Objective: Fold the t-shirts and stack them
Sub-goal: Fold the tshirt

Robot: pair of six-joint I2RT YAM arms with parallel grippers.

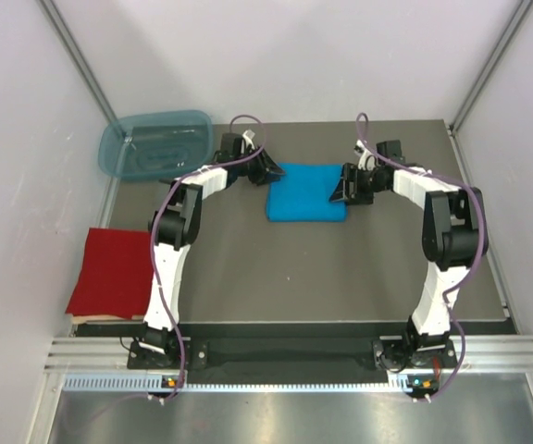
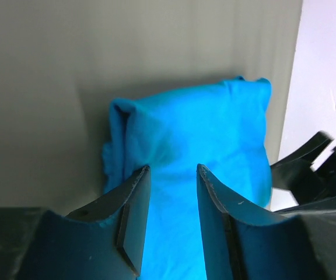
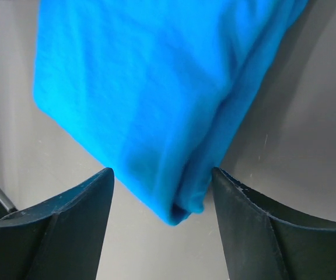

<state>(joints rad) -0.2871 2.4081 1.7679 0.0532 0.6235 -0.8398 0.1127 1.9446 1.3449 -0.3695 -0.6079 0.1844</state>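
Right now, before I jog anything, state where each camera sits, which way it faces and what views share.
Top external: above and behind the bases, facing down on the table; shows left arm, right arm, blue t-shirt, red t-shirt, tub.
Left wrist: on the left arm, facing along the blue t-shirt; the open left gripper frames it.
Right wrist: on the right arm, facing down at a shirt corner past the open right gripper.
Shared: all three see the blue t-shirt.

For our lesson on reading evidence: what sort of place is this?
Likely a robotics lab test cell: left arm and right arm bolted to a metal rail, plain white panels enclosing a dark table, with a blue t-shirt, a red t-shirt and a plastic tub laid out.
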